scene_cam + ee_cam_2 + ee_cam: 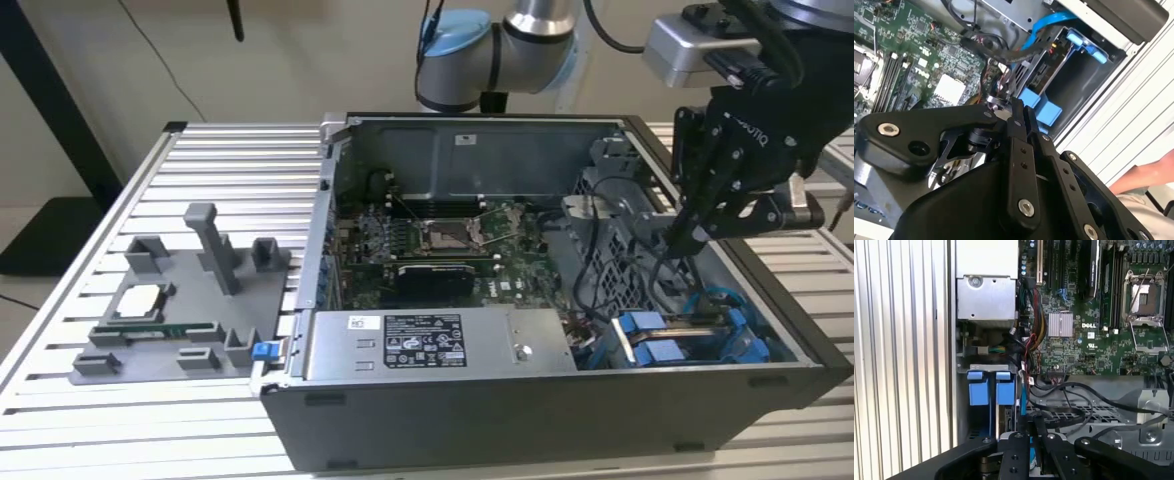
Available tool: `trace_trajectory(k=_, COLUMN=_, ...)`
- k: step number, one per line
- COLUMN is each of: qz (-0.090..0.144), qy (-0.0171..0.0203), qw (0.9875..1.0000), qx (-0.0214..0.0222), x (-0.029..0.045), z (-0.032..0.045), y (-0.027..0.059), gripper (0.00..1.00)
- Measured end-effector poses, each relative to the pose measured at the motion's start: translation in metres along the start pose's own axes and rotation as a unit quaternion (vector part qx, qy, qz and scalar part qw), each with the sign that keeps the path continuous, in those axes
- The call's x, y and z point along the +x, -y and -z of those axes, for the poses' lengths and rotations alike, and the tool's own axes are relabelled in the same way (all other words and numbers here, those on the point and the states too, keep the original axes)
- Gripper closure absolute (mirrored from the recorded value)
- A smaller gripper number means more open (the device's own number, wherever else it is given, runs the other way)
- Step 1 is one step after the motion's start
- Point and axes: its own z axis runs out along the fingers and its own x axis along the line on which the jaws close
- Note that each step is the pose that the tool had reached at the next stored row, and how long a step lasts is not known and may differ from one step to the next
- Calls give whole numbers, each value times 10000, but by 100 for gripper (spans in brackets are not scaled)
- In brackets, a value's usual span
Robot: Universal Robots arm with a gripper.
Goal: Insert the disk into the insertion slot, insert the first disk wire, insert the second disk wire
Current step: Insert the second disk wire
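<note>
My gripper (677,243) hangs inside the open computer case, above the grey drive cage. The insertion slot (694,335) is in that cage, at the exterior view's lower right. Blue carrier tabs (978,390) stand side by side in the cage, so the disk (1046,70) sits in its bay with most of its body hidden. The gripper (1018,107) has its fingers pressed together. A blue disk wire (1023,397) lies in the case below the fingers (1026,440). Black wires (1074,390) loop close by.
The grey labelled power-supply box (427,342) lies along the case's front, with the green motherboard (441,240) behind it. A grey fixture (174,300) holding small parts sits on the slatted table at the exterior view's left. A person's hand (1149,175) rests outside the case.
</note>
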Motion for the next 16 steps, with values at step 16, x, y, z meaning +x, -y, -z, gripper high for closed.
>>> trace_trajectory(k=16, qz=1, qy=-3, qw=10000, qx=1, x=27, z=-5, y=-11, gripper=100)
